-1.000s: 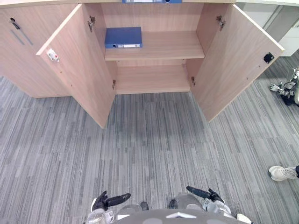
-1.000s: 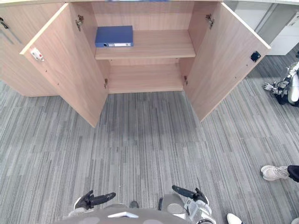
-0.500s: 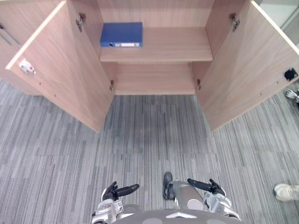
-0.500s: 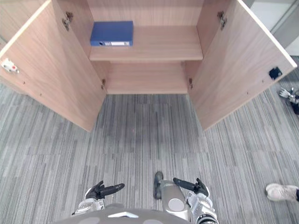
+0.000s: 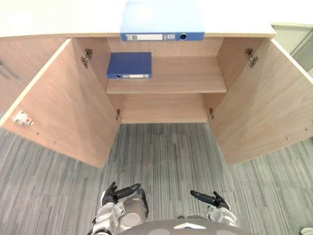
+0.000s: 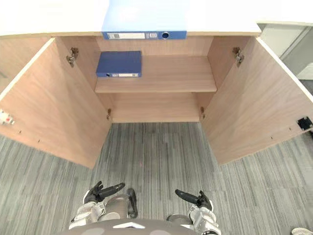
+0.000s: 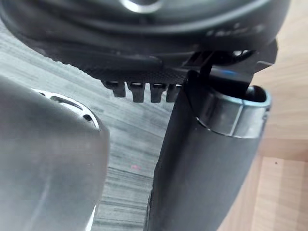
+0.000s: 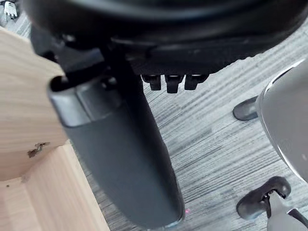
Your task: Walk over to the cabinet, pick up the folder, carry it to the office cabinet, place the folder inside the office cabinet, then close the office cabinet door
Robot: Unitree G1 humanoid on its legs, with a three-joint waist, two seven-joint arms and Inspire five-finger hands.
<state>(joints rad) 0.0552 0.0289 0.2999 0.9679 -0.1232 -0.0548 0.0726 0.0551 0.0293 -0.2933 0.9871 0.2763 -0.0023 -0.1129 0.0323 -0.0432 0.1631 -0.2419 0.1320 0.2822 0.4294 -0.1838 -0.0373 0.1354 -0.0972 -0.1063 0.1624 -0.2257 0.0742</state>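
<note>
Left eye view: cabinet (image 5: 63,117) doors stand open. One blue folder (image 5: 162,19) lies on the cabinet top at 12 o'clock. A second folder (image 5: 129,65) lies on the upper shelf (image 5: 188,73) at 11 o'clock.
Left wrist view: left hand (image 7: 144,48) fingers relaxed, empty.
Right wrist view: right hand (image 8: 168,38) fingers relaxed, empty.

Right hand (image 8: 168,48): dark palm close to the lens, thumb (image 8: 125,159) extended long and straight, fingers (image 8: 167,83) seen end-on in a short row, holding nothing. Beyond them lies grey striped carpet (image 8: 211,125). A light wooden cabinet panel (image 8: 24,110) stands beside the thumb; contact between them cannot be determined.
</note>
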